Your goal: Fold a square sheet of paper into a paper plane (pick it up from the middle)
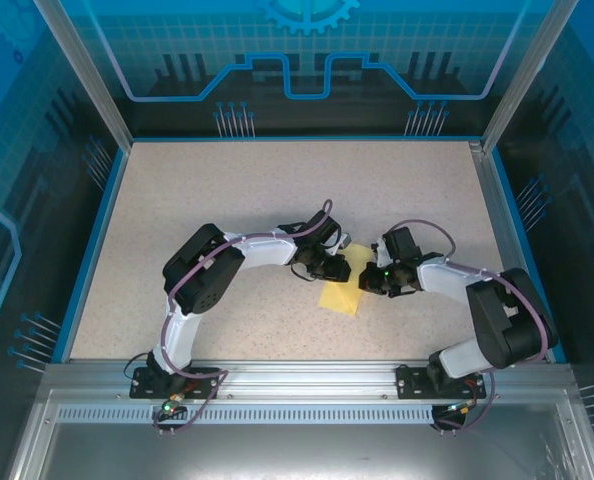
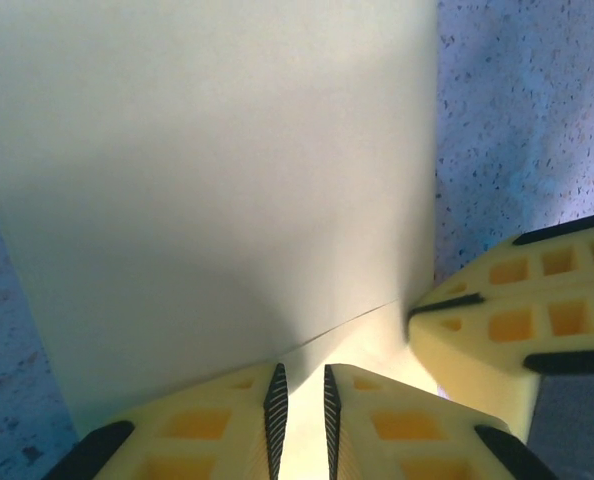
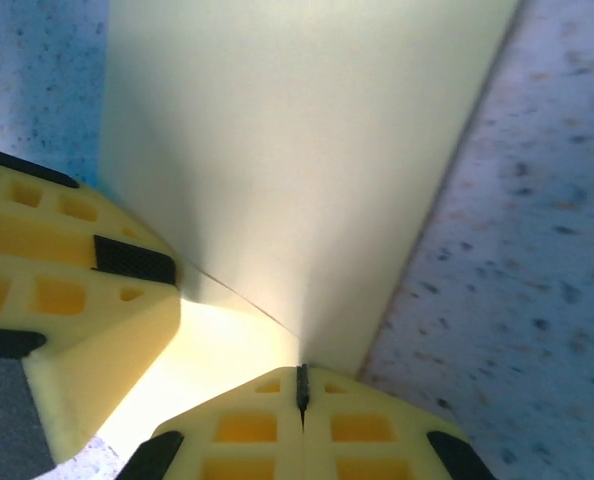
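The square sheet of paper (image 1: pixel 339 297) is pale yellow and lies on the speckled table between the two arms, partly folded, with one flap lifted over a lower layer. My left gripper (image 1: pixel 332 268) is at its upper left. In the left wrist view its jaws (image 2: pixel 305 400) stand a narrow gap apart over the paper (image 2: pixel 227 180), with the lower layer showing in the gap. My right gripper (image 1: pixel 369 280) comes in from the right. Its tips (image 3: pixel 300 385) are shut on the paper (image 3: pixel 307 150) where the flap's edge runs into them. Each gripper's fingers (image 2: pixel 517 320) (image 3: pixel 67 300) show in the other's wrist view, a finger's width away.
The speckled table (image 1: pixel 227 200) has a blue rim and dark patterned walls on three sides. A metal rail (image 1: pixel 297 385) with both arm bases runs along the near edge. Both arms bend inward and meet close together at the table's middle.
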`<action>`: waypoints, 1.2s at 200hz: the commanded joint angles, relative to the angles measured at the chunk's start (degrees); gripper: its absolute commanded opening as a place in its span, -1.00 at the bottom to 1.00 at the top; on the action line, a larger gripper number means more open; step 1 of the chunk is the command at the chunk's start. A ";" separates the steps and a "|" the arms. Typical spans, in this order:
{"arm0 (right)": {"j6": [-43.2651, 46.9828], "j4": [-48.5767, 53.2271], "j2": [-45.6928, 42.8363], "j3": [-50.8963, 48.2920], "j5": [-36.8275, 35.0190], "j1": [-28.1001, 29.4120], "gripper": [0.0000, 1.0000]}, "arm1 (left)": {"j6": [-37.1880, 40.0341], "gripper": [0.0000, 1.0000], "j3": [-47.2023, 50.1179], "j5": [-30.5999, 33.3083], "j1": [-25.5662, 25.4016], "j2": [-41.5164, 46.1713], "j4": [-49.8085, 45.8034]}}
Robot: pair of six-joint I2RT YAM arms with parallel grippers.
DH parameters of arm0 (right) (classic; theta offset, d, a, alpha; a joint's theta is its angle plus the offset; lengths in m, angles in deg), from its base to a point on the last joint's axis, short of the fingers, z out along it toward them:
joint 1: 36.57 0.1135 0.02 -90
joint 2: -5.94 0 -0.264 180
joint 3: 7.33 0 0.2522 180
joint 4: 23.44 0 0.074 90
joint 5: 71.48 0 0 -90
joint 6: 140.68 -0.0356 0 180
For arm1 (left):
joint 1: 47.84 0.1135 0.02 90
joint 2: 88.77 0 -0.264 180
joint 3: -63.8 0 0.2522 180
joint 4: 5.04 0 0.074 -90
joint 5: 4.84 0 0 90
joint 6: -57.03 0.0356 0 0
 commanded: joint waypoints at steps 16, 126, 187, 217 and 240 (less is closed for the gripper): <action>0.72 4.90 -4.40 -1.47 -3.19 -1.12 -0.98 | 1.36 -0.53 -0.12 -0.41 0.35 -2.03 -3.30; -4.25 -2.16 -7.55 -5.83 6.13 -1.08 -0.68 | 0.54 -0.30 -5.06 -3.90 0.33 3.49 -3.91; -4.44 -4.67 -5.25 -5.88 6.78 -1.12 -0.65 | 1.75 -0.07 -2.23 3.24 0.33 10.59 -10.81; -4.20 -5.70 -3.23 -6.41 7.13 -1.21 -0.78 | -2.89 0.04 5.58 6.54 -0.46 15.80 -7.78; -3.98 -5.86 -2.82 -7.05 6.71 -1.22 -0.85 | -7.43 0.09 11.09 6.93 -1.96 17.41 -1.27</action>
